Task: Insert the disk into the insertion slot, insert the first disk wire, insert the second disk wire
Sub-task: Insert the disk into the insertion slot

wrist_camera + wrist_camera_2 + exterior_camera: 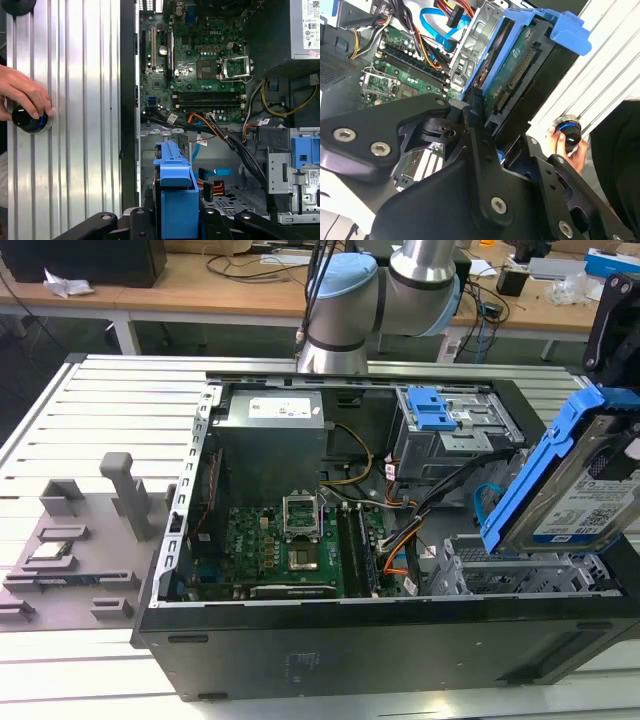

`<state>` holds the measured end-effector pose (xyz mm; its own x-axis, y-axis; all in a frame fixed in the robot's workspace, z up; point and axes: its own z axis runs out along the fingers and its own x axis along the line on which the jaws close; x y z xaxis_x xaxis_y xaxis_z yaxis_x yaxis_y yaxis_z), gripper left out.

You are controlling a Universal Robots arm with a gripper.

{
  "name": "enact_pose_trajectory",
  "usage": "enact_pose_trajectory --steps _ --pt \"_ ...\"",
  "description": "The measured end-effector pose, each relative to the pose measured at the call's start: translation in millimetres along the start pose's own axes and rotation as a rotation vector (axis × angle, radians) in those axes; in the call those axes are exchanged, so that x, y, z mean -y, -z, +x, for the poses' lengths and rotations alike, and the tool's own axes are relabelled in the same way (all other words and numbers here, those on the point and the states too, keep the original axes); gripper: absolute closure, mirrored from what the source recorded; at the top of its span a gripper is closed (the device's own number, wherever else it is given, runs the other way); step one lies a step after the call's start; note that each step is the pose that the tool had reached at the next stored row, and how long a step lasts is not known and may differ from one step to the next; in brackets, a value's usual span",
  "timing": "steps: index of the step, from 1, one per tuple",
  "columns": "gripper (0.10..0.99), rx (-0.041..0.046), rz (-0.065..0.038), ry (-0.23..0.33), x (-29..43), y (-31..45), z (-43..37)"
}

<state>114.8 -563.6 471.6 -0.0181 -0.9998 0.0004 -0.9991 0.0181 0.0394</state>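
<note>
One blue-framed disk (585, 490) tilted above perforated insertion slot (515, 575).

Blue-framed disk (590, 490) tilted steeply above the grey insertion slot (505, 575)

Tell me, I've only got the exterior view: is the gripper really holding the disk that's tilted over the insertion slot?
Observer: Yes. In the first wrist view the gripper clamps the blue-framed disk from both sides.
Operator: Is anyone near the machine?
Observer: A hand rests on a round black-and-blue knob on the ribbed table, beside the computer case.
</note>
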Motion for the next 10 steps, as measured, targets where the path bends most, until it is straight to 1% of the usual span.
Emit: enact_pose_trajectory --steps 2,6,7,10 --pt "0.725 0.0001 0.0 0.0 -0.1 -5.9 -4.2" --pt "0.725 0.0 0.0 0.0 -1.9 -12.6 -9.2" --pt "0.725 -0.0001 0.0 0.0 -2.0 -16.3 -11.7" --pt "0.725 0.0001 0.0 0.0 -2.4 -21.8 -13.4"
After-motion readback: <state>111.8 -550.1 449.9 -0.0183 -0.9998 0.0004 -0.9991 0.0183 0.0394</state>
